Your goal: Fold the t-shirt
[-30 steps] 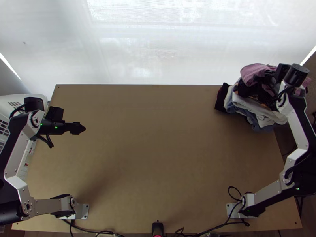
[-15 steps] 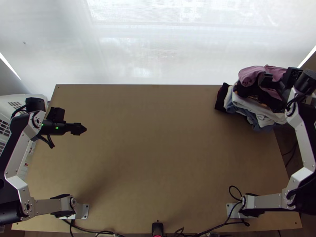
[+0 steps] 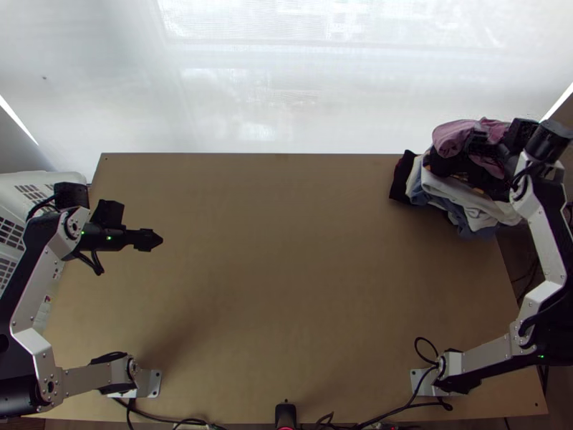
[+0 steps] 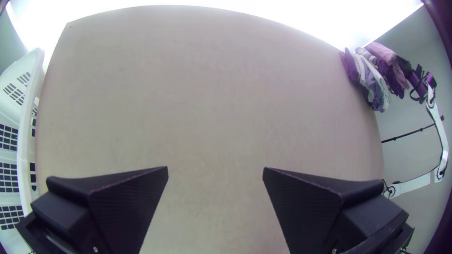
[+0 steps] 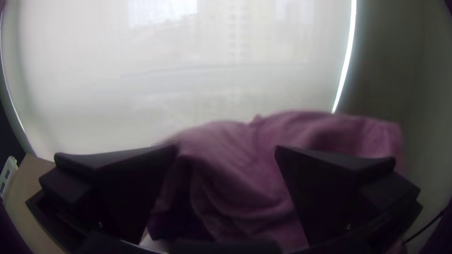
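At the far right corner of the worktop (image 3: 286, 272), a pink garment (image 5: 245, 164), presumably the t-shirt, is bunched atop a pile of clothes (image 3: 465, 204). It is flanked by the parted fingers of the right end effector (image 5: 227, 148); the left end effector (image 4: 215, 169) is spread too. If pinched too deep, darker layers could be dragged along; too shallow, the fabric could be dropped.

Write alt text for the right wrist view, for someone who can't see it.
The right tool is open, with bunched pink cloth showing between its wide black fingers. Beyond the cloth is a bright, pale screen; part of the table also shows.
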Available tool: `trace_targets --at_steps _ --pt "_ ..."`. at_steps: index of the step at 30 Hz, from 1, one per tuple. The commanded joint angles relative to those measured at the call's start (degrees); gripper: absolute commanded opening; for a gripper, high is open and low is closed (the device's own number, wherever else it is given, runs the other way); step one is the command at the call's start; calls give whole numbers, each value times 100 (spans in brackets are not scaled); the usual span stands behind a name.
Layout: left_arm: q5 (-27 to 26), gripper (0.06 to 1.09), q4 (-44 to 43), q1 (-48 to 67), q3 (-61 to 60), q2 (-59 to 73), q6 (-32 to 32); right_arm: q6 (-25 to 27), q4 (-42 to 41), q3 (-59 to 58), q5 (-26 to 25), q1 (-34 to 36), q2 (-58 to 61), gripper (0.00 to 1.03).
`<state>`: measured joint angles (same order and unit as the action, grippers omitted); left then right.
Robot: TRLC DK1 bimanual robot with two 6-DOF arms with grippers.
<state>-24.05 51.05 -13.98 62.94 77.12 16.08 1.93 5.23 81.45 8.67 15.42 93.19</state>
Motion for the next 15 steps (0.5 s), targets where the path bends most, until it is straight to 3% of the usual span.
trace_targets --at_steps 1,8,15 --pt "6 104 19 -44 -344 -329 89 0 -901 -1536 3 128 156 98" --pt "41 104 309 -255 -387 -681 484 61 -1279 -2063 -14 374 507 98" --pt "24 104 494 -404 -291 -786 678 -176 -1323 -1940 -32 321 -90 98"
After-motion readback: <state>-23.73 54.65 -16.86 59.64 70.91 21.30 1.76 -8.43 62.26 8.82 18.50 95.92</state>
